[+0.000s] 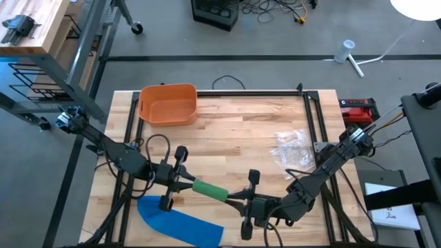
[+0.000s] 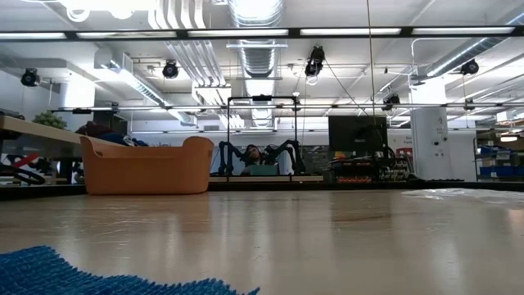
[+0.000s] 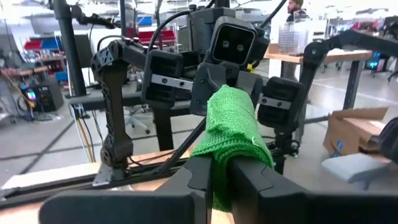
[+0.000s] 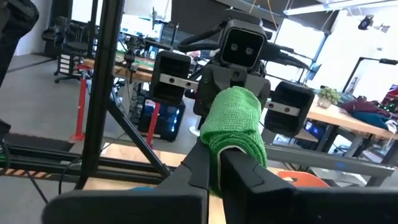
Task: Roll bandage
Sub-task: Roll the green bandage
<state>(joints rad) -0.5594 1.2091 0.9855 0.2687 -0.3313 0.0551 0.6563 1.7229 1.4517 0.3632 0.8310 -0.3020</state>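
At the far left of the wooden surface (image 1: 241, 124), near its front edge, a blue cloth (image 1: 178, 222) lies flat; the low view shows its knitted edge (image 2: 98, 274) close to the camera. Toward the back on the same side stands an orange tub (image 1: 167, 103), upright and well apart from everything else.

The left arm reaches in from the left edge, and its left end effector (image 1: 190, 184) is held above the front middle of the surface, just past the blue cloth. Its fingers (image 3: 249, 180) are pressed together on one end of a green bandage roll (image 1: 209, 189). In the left wrist view the green bandage roll (image 3: 233, 140) sits pinched between the two dark fingers and points straight at the other arm's camera housing.

The roll hangs lifted between both arms, lying nearly level. Its other end is pinched by the right end effector (image 1: 230, 198), whose fingers (image 4: 239, 171) are closed around the green knit (image 4: 236, 127) in the right wrist view.

Further right, a crumpled clear plastic bag (image 1: 293, 148) lies on the surface, beside the right arm. Beyond the right edge, off the surface, sits a red box (image 1: 358, 109).
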